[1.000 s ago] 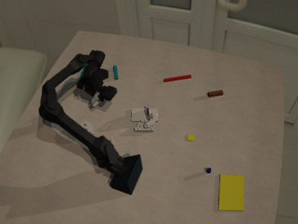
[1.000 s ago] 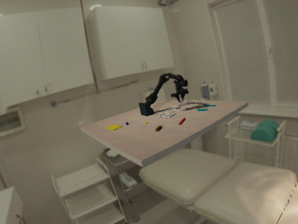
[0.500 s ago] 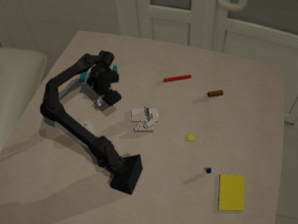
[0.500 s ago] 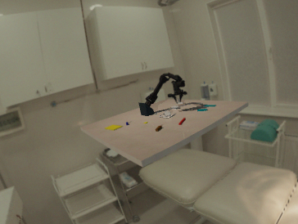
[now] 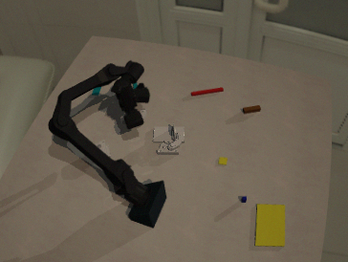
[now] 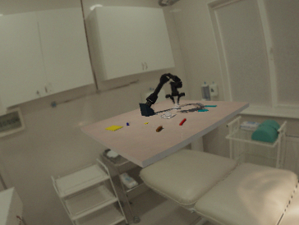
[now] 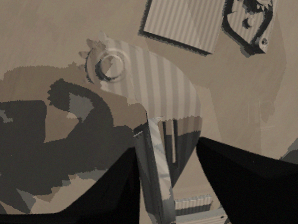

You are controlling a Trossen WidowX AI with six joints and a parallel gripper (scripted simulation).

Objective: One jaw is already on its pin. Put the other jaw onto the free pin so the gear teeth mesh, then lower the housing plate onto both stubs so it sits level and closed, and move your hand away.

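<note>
My gripper (image 6: pixel 176 102) (image 7: pixel 166 149) is shut on a pale grey jaw (image 7: pixel 165 82) (image 5: pixel 143 113), held above the table left of the other parts in the top view. Its round hub and gear teeth point to the upper left in the wrist view. A pale base (image 7: pixel 249 22) (image 5: pixel 167 149) lies at the wrist view's upper right, cut off by the edge; a toothed part shows on it. The other jaw's exact seating is too small to tell. A flat pale rectangle (image 7: pixel 182 22) (image 5: pixel 160 135), apparently the housing plate, lies beside the base. The free pin is not clear.
A red bar (image 5: pixel 206 91) (image 6: pixel 182 121), a brown block (image 5: pixel 251 109) (image 6: pixel 159 129), a small yellow block (image 5: pixel 223 161), a small blue cube (image 5: pixel 244 199) and a yellow mat (image 5: pixel 271 225) (image 6: pixel 114 128) lie on the table. Teal pieces lie partly behind the arm.
</note>
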